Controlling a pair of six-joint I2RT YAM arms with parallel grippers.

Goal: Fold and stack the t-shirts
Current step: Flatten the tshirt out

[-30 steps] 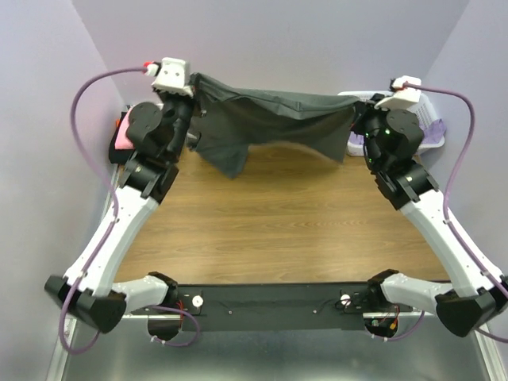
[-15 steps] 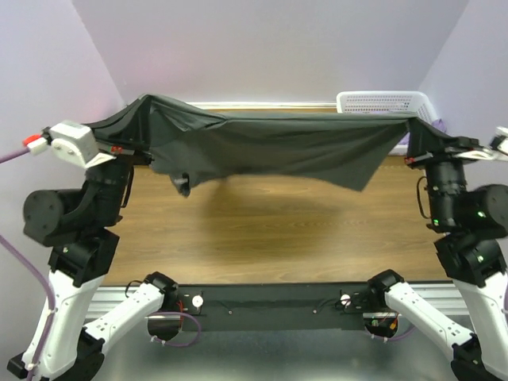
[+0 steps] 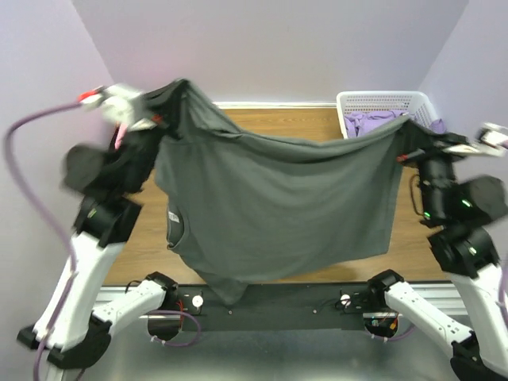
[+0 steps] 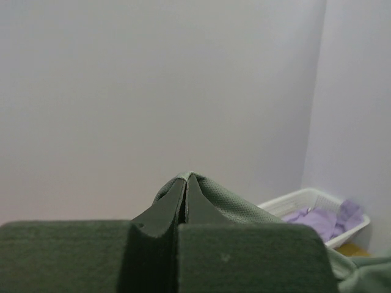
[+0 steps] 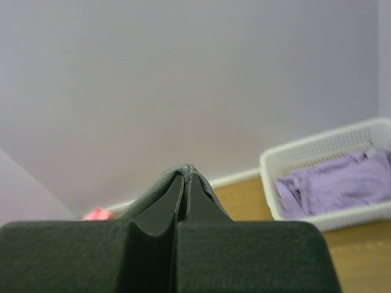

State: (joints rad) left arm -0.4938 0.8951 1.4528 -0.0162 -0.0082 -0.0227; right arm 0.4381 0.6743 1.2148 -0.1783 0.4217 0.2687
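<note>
Charcoal grey cloth t-shirt (image 3: 278, 206) hangs spread, corners clamped in left pincer (image 4: 185, 186) and right pincer (image 5: 185, 177); next, probably lower it flat onto wooden worktop (image 3: 286, 123).

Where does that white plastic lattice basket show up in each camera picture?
Top external: white plastic lattice basket, upper right.
Left wrist: lower right corner.
Right wrist: right side, below the middle.
Shared landmark: lavender purple shirts lying inside it.

Both arms raised high and spread wide; left claw (image 4: 185, 188) and right claw (image 5: 186, 182) pinched closed.
</note>
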